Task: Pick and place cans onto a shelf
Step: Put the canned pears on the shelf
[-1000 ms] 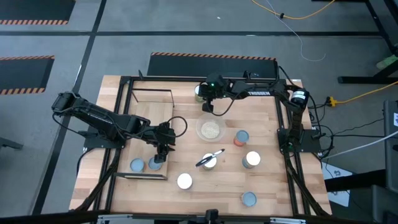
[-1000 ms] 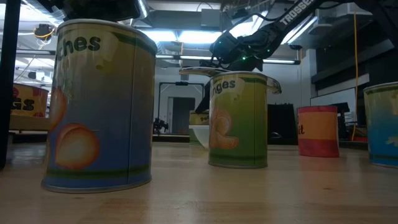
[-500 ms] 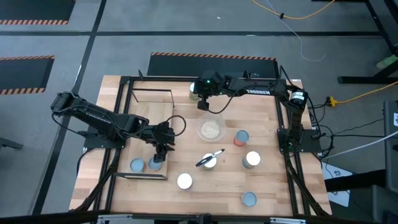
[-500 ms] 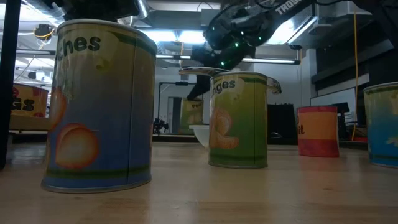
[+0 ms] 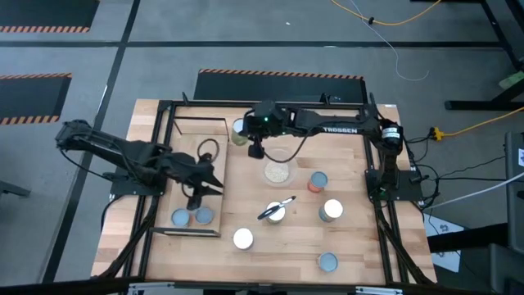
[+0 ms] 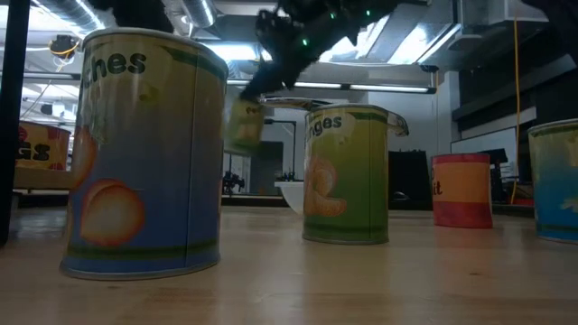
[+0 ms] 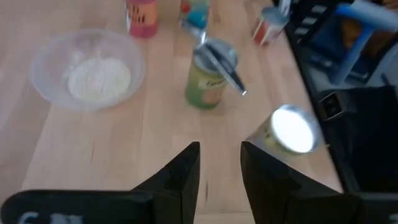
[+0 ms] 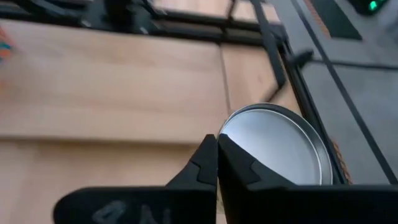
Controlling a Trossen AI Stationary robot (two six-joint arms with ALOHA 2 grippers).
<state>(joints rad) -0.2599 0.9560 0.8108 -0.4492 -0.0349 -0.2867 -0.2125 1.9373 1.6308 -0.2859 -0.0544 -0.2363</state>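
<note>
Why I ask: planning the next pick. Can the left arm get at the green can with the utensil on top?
Probably yes: the left gripper is open, empty, with bare tabletop between it and the green can. The utensil could hinder a top grasp. The right gripper holds another can well clear.

This looks like a robotics lab or industrial workshop. The wooden worktable (image 5: 344,246) sits inside a black metal frame (image 5: 176,106) bolted around two dark robot arms, on a grey concrete floor (image 5: 246,37) marked with orange-and-black hazard striping (image 5: 278,74). Yellow and white cables (image 5: 385,20) trail loose across that floor. The low view looks past the table into a high hall with exposed ceiling ducts (image 6: 54,13), strip lights (image 6: 388,88) and dark equipment racks (image 6: 411,181).
</note>
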